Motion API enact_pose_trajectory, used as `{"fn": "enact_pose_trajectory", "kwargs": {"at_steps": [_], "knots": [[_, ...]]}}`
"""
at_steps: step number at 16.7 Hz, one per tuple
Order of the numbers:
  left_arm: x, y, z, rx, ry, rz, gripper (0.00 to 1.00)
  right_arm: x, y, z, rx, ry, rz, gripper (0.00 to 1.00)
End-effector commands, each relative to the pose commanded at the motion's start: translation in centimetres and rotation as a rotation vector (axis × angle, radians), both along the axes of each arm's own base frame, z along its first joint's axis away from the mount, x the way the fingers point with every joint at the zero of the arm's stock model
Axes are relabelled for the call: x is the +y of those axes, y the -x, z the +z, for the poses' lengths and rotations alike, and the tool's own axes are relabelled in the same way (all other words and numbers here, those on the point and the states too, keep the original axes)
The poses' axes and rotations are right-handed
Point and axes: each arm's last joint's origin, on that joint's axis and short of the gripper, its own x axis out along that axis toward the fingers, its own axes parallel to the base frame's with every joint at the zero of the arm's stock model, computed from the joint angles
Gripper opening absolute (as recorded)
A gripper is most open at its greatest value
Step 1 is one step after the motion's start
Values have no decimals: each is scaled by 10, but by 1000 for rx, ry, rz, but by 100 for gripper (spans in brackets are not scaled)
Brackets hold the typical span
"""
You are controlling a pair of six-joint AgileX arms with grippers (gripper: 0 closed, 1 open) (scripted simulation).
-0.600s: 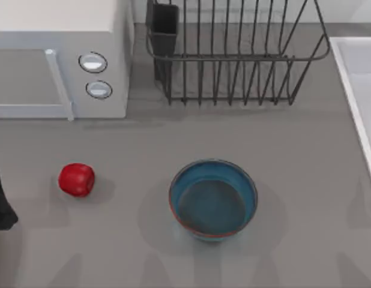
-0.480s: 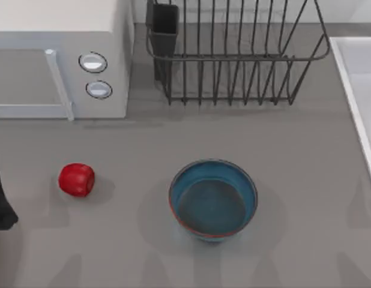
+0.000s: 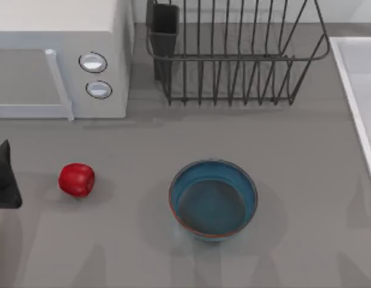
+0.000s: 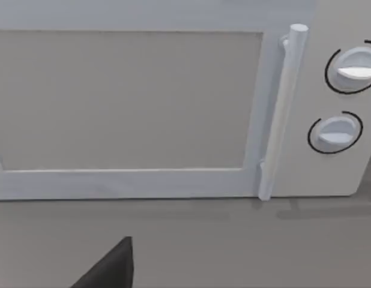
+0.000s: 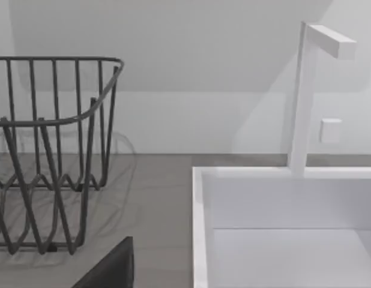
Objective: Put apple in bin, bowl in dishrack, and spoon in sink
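Evidently the apple comes first. From above, the apple sits on the table's left part, and the left gripper is a dark shape at the left edge, just beside it but apart. To do this well, I'd want it centred over the fruit and lowered straight, since a round glossy thing rolls if nudged off-centre. The bowl waits mid-table, well short of the dishrack; the sink lies along the right edge. At the left wrist, the camera faces the microwave with a dark finger low; whether the fingers are apart I cannot tell. At the right wrist, rack and basin lie ahead; that arm seems parked.
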Motion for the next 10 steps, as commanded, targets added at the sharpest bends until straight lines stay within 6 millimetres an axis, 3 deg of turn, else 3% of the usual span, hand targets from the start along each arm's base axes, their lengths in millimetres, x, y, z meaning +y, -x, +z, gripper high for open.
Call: {"fn": "enact_pose_trajectory", "kwargs": {"at_steps": [5, 10], "knots": [[-19, -62, 21, 464, -33, -56, 100, 0, 0, 0, 0, 0, 0, 100], [-52, -133, 2, 912, -113, -97, 100, 0, 0, 0, 0, 0, 0, 100]]}}
